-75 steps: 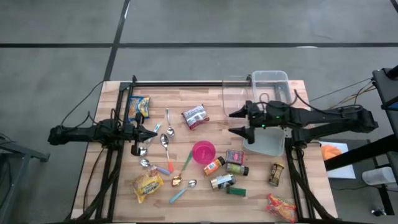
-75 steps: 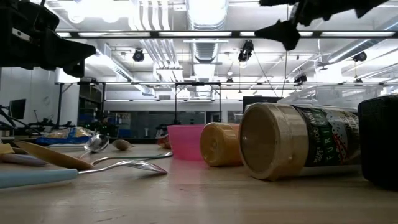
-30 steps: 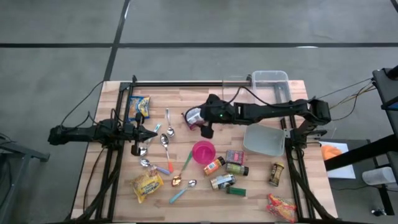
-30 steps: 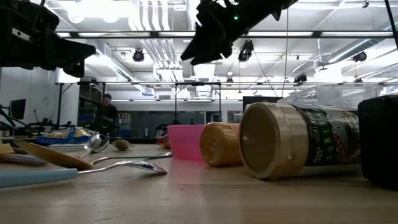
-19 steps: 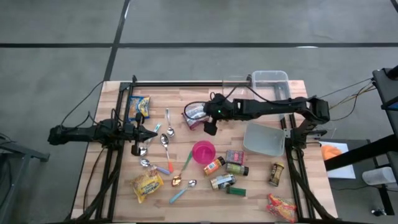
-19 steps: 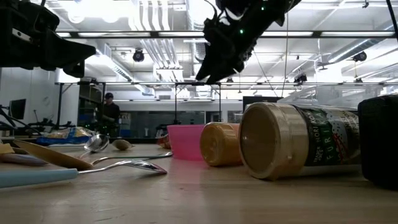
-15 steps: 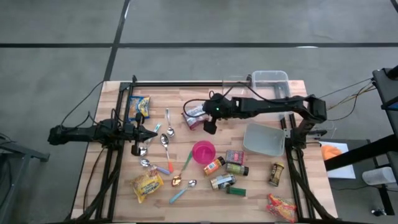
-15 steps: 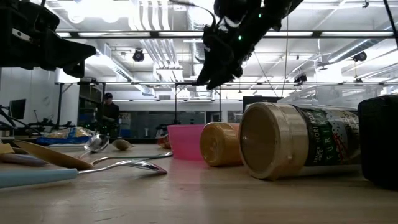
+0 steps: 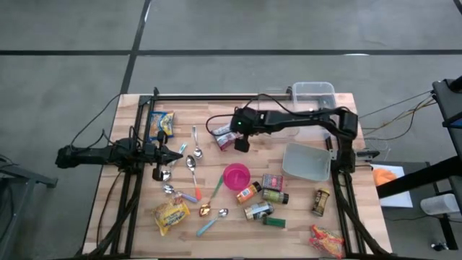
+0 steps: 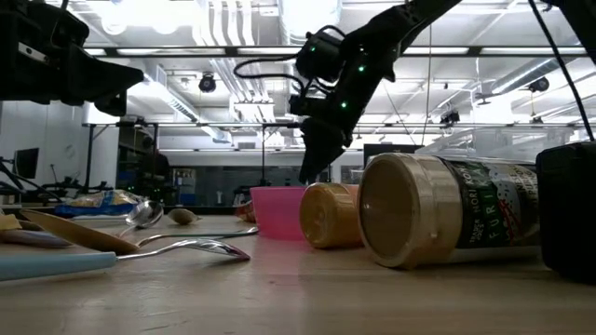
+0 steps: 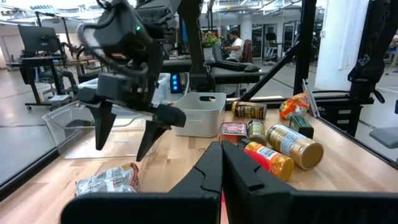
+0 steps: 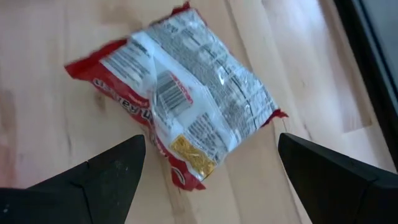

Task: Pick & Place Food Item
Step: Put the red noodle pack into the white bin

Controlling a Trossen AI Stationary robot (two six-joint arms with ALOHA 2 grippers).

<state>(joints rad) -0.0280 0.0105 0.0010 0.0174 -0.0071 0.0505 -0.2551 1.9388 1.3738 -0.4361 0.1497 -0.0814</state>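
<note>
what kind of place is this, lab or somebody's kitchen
Most likely a robotics lab or workshop: a wooden table with two arms mounted at it, exposed ceiling ducts, and desks with monitors beyond.

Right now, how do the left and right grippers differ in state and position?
The right gripper is open, its fingers spread on either side of the silver-and-red food packet; the left gripper is shut, holding nothing. The right arm reaches across to mid-table, poised above the packet; the left gripper sits at the left side above the spoons. Both are dark two-finger grippers, and neither grips anything.

Crinkled red-and-silver noodle packet [image 12: 186, 106], flat
</note>
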